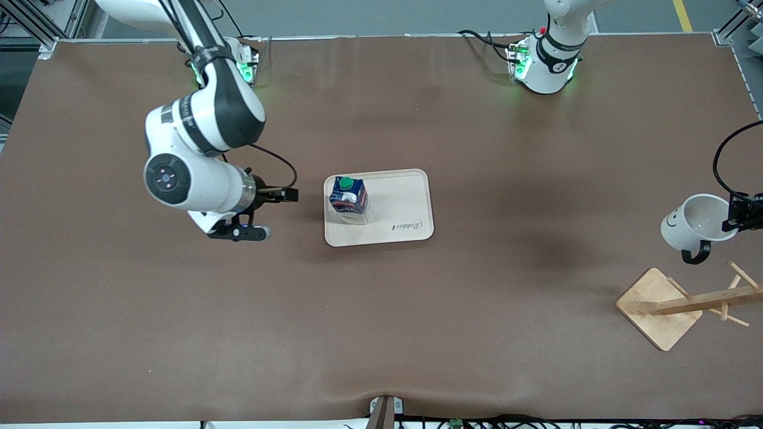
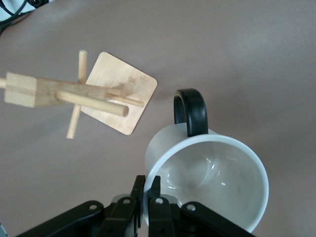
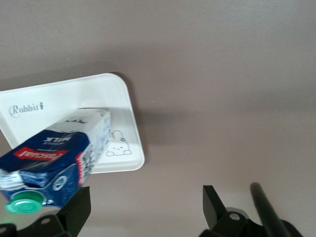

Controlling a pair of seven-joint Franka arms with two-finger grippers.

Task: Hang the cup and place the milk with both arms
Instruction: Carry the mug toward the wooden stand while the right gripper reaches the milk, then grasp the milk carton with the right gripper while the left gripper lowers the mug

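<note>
The cup (image 1: pixel 697 223), a white mug with a black loop handle and a smiley face on its side, is held tilted above the counter, pinched by its rim. The milk (image 1: pixel 350 199), a dark blue carton with a green cap, stands upright on the cream tray (image 1: pixel 405 205).

Cup (image 2: pixel 212 182): glossy white ceramic, smooth, black glazed handle. Milk (image 1: pixel 350 198): printed carton, slight sheen, green plastic cap. Tray (image 1: pixel 405 208): smooth matt cream plastic. Rack (image 1: pixel 685 304): pale unfinished wood, grain visible. Table (image 1: pixel 477 328) cover: matt brown, faintly creased.
</note>
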